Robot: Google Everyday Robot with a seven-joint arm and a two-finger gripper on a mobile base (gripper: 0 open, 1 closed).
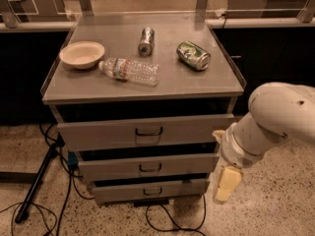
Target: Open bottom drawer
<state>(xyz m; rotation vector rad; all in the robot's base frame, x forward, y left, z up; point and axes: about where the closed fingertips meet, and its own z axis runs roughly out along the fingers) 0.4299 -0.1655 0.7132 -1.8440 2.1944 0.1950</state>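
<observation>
The bottom drawer (123, 192) is the lowest and narrowest grey front of the metal cabinet, with a small dark loop handle (152, 191) at its middle. It stands slightly out from the cabinet, like the two drawers above it. My gripper (226, 183) hangs from the white arm (275, 122) at the cabinet's right front corner, level with the middle drawer's right end and well right of the handle. It holds nothing that I can see.
The middle drawer (147, 167) and top drawer (147, 131) sit above. On the cabinet top lie a bowl (81, 54), a plastic bottle (129, 71), a silver can (146, 41) and a green can (193, 55). Cables (167, 220) and a black stand leg (37, 181) lie on the floor.
</observation>
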